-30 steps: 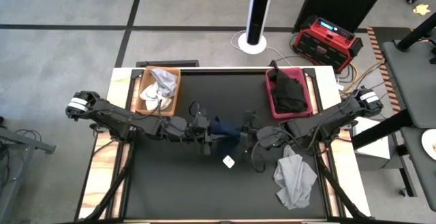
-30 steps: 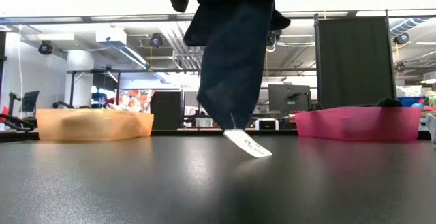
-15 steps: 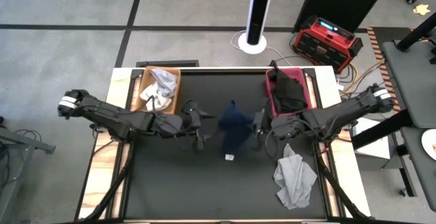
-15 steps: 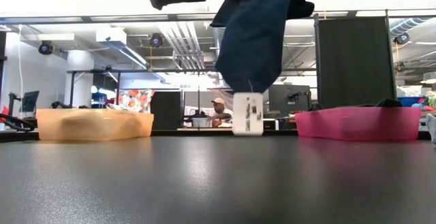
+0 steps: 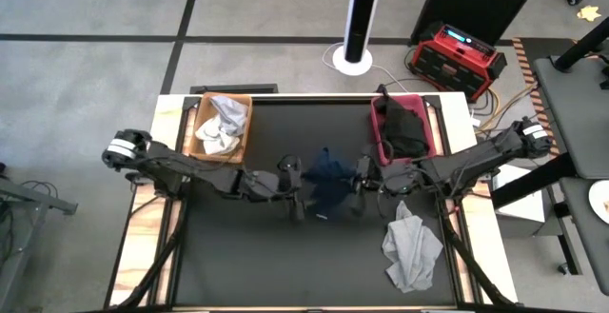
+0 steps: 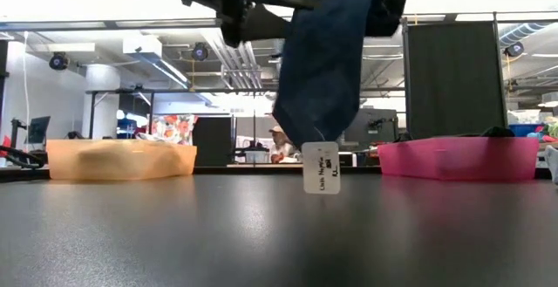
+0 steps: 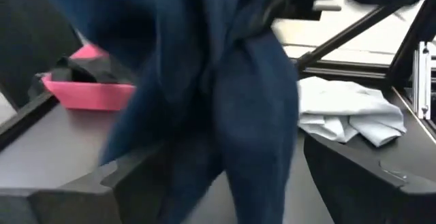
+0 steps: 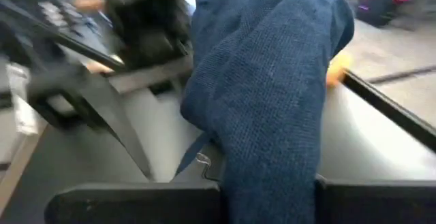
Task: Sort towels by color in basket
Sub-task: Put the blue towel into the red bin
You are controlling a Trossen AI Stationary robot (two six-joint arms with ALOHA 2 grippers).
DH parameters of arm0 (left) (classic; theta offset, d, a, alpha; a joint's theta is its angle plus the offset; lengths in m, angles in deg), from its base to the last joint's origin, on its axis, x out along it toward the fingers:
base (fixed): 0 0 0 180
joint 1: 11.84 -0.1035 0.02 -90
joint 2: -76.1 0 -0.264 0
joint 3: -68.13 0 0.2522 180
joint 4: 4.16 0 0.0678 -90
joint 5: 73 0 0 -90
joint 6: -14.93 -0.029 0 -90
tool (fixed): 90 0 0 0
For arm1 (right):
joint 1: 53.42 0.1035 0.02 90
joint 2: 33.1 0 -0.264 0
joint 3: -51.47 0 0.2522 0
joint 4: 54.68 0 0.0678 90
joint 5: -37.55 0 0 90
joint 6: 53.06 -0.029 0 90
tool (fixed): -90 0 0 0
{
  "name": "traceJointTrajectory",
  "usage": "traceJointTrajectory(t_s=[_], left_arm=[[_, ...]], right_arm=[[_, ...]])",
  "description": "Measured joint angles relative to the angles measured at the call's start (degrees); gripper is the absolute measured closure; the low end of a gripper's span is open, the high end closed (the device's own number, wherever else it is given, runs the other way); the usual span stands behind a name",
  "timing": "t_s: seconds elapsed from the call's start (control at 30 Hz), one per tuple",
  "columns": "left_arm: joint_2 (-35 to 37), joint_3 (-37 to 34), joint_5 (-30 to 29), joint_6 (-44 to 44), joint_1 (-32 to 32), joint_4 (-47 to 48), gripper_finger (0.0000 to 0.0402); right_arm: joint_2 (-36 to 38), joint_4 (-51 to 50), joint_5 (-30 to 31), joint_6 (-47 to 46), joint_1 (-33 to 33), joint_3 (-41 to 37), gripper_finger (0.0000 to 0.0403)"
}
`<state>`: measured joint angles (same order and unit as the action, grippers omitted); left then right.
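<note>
A navy blue towel point(image 5: 328, 178) hangs over the middle of the table, a white tag point(image 6: 320, 167) dangling at its lowest corner. My right gripper point(image 5: 359, 184) is shut on it from the table's right. My left gripper point(image 5: 299, 199) stands open at the towel's left side. In its wrist view the hanging cloth point(image 7: 225, 115) fills the gap between the two spread fingers. A light grey towel point(image 5: 412, 246) lies crumpled on the table near the right front. My right gripper pinches a bunched upper part of the navy towel point(image 8: 272, 163) between its two fingers, which reach in almost level from the table's right. The cloth drapes over the fingers and hangs slack below them; the pinched spot itself is covered by the cloth. My left gripper: whether its open fingers touch the hanging towel, I cannot tell.
An orange basket point(image 5: 245, 123) at the far left holds white and pale towels. A pink basket point(image 5: 379, 140) at the far right holds black towels. The dark table top point(image 5: 247, 256) lies bare in front of the left arm.
My left gripper has opened and let go of the navy towel, drawn off toward the table's left, then come back down to the towel's left side. My right gripper has carried the towel a little toward the right. The towel's tag still dangles.
</note>
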<state>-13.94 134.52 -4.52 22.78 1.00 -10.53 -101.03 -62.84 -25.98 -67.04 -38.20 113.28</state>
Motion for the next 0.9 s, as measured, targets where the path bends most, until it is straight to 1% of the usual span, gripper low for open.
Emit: traceJointTrajectory(t_s=[0.07,0.17,0.27,0.37,0.47,0.57,0.67,0.7,0.8,0.9], left_arm=[[-1.9,0.1,0.0,0.1,0.0,-2.8,0.0088],[-3.6,0.1,-0.3,-1.0,0.0,-7.3,0.0091],[-4.3,0.2,-2.4,-4.1,0.3,-10.3,0.0106],[-4.4,0.2,-2.4,-7.0,0.8,-12.4,0.0143],[-4.2,0.2,-1.4,-8.3,1.3,-12.8,0.02],[-4.1,0.2,-0.3,-9.4,1.7,-13.0,0.0275],[-4.0,0.2,-0.2,-10.3,2.0,-13.4,0.0366],[-3.9,0.2,-0.2,-10.4,2.1,-13.3,0.0382],[-3.7,0.2,-0.1,-10.4,2.3,-13.4,0.0386],[-3.3,0.2,-0.2,-10.0,2.4,-13.3,0.0395]], right_arm=[[-0.1,3.3,-4.0,-0.4,-0.1,-0.6,0.039],[-0.7,6.7,-11.9,-2.5,-0.3,-1.5,0.039],[-0.7,9.5,-16.0,-4.8,-0.2,-2.6,0.039],[-0.7,9.9,-16.0,-6.0,-0.3,-3.1,0.039],[-0.7,9.8,-15.0,-6.0,-0.3,-3.2,0.039],[-0.7,9.5,-10.8,-5.3,-0.2,-3.2,0.039],[-0.8,8.6,-10.0,-5.0,-0.3,-3.3,0.039],[-0.8,8.1,-9.8,-4.9,-0.3,-3.2,0.039],[-0.8,7.5,-9.5,-4.7,-0.3,-3.2,0.0382],[-0.7,6.8,-9.5,-4.4,-0.3,-3.2,0.035]])
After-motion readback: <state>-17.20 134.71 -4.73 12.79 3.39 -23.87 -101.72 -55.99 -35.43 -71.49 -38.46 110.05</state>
